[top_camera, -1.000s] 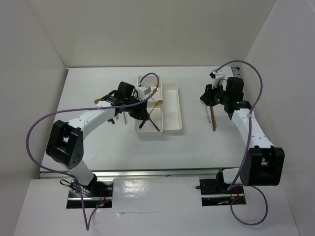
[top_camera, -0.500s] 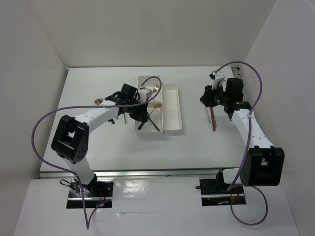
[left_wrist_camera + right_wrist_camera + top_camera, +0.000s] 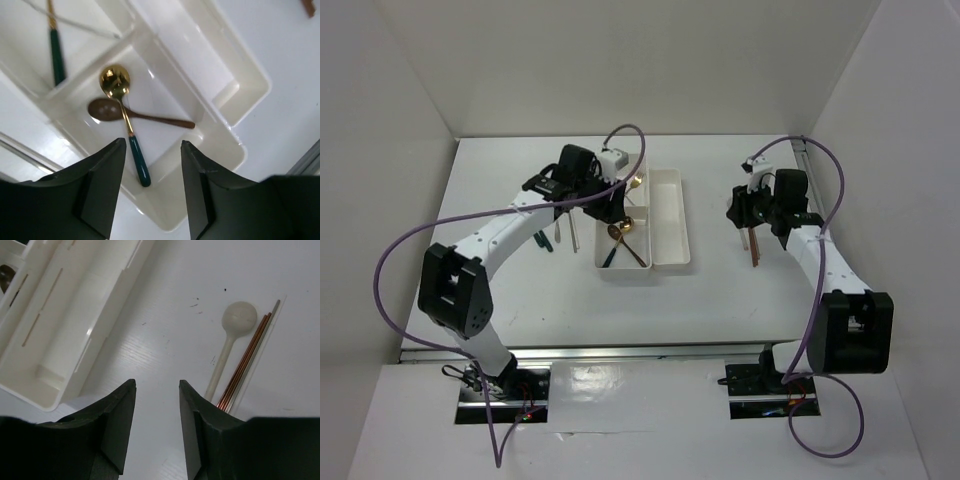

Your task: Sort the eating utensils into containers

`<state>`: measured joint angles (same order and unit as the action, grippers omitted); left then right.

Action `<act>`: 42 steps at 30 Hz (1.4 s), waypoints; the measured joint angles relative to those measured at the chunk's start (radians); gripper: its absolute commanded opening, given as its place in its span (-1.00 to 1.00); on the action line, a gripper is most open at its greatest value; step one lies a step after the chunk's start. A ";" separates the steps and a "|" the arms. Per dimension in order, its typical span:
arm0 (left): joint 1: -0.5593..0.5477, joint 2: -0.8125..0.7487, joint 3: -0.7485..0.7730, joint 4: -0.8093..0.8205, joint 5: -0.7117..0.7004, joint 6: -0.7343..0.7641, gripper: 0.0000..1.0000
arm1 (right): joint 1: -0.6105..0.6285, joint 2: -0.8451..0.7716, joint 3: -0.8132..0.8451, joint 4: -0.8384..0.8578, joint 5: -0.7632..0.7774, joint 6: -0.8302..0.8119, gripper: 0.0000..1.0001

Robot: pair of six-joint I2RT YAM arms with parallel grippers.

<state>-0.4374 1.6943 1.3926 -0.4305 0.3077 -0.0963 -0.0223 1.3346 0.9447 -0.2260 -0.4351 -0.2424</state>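
Left gripper (image 3: 152, 146), jaws spread and empty, hangs over the divided tray (image 3: 231, 150), where gold spoon (image 3: 128, 131) crosses wooden spoon (image 3: 137, 115). Right gripper (image 3: 157, 386), likewise agape and empty, hovers beside white spoon (image 3: 227, 347), seemingly lining up a pick.

R gripper (image 3: 157, 390) jaws apart; white spoon (image 3: 239, 319) just beside copper chopsticks (image 3: 245, 360), rt; narrow tray (image 3: 65, 315) lft.
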 measured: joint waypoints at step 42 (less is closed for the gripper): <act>0.158 -0.228 0.065 -0.079 -0.256 0.149 0.80 | -0.037 0.625 0.349 0.137 0.163 0.087 0.28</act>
<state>-0.2790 1.4662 1.4574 -0.5095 0.0521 0.0528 -0.0589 1.9598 1.2934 -0.0891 -0.2726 -0.1551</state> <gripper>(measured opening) 0.901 0.641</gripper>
